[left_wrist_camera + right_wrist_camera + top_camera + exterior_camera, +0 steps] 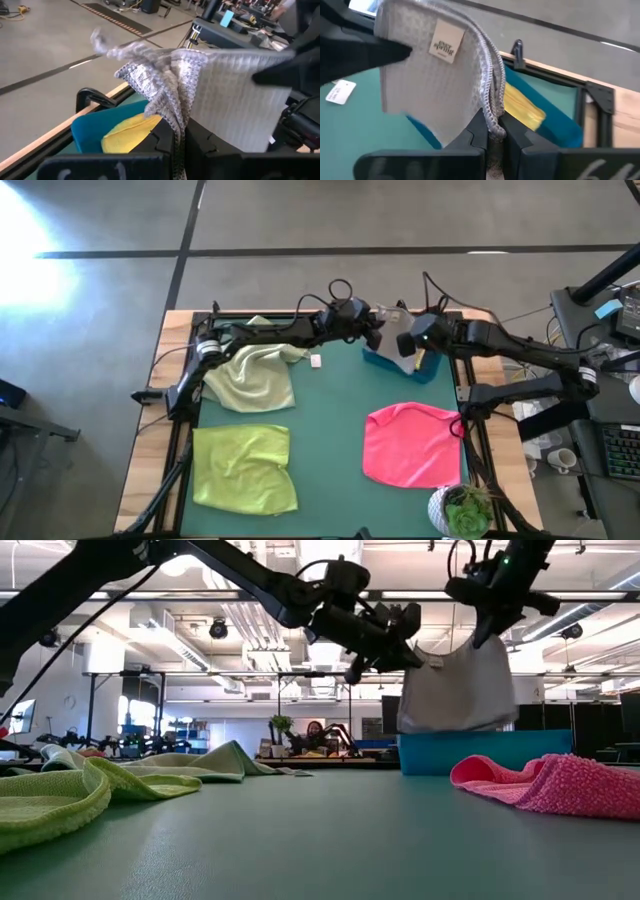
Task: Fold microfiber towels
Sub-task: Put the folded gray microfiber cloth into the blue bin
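Both grippers, left gripper (385, 652) and right gripper (490, 625), clench the light grey towel's (455, 685) top corners above the blue bin (470, 752); it hangs stretched sideways between them, drooping downward.

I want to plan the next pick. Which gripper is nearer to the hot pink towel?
Right. The right gripper hangs above the blue bin, holding the grey towel, just beyond the hot pink towel. The left gripper holds the same towel, slightly farther away.
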